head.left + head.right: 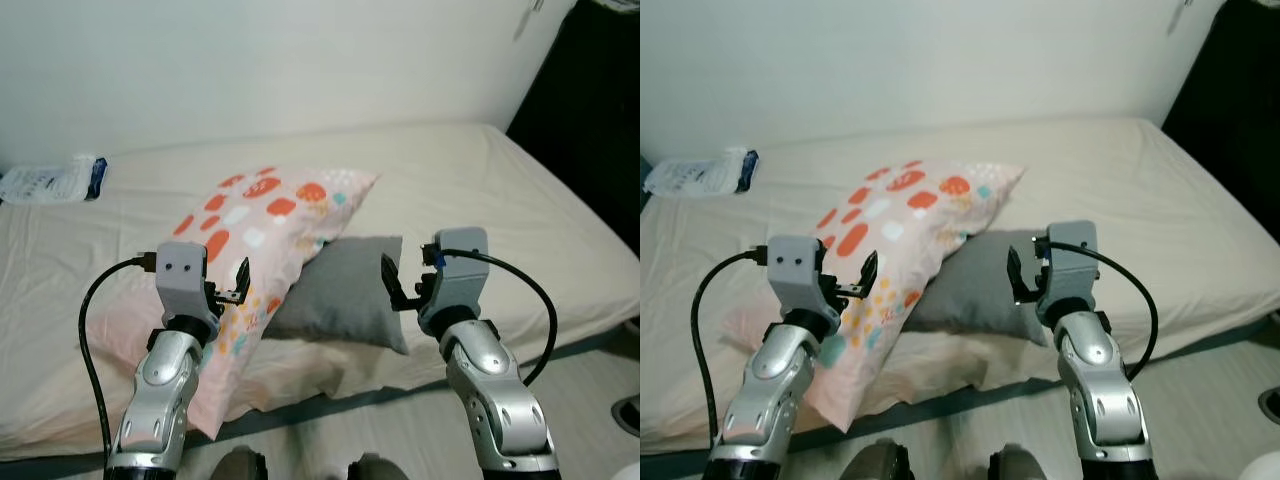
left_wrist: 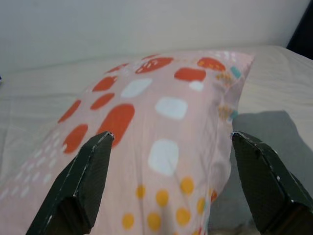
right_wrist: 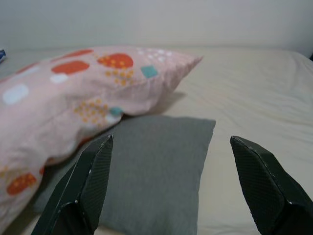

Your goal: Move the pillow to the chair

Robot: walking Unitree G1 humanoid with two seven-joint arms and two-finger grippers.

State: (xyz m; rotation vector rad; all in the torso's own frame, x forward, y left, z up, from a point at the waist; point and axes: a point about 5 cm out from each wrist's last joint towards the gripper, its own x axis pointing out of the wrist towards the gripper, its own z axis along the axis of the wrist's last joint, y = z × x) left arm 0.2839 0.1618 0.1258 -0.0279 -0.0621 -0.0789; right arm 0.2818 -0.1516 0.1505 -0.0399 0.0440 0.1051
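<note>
Two pillows lie on one bed: one long pale pink fabric pillow printed with orange, white and teal patches (image 1: 262, 225), and one smaller plain grey square fabric pillow (image 1: 347, 293) partly tucked under it. The one wide bed with a cream fitted sheet (image 1: 500, 190) also carries one white and blue plastic packet (image 1: 52, 181) at its far left edge. Two silver robot arms reach into view, each ending in one gripper: the left gripper (image 1: 240, 281) and the right gripper (image 1: 390, 283), each with two long black fingers spread apart.
</note>
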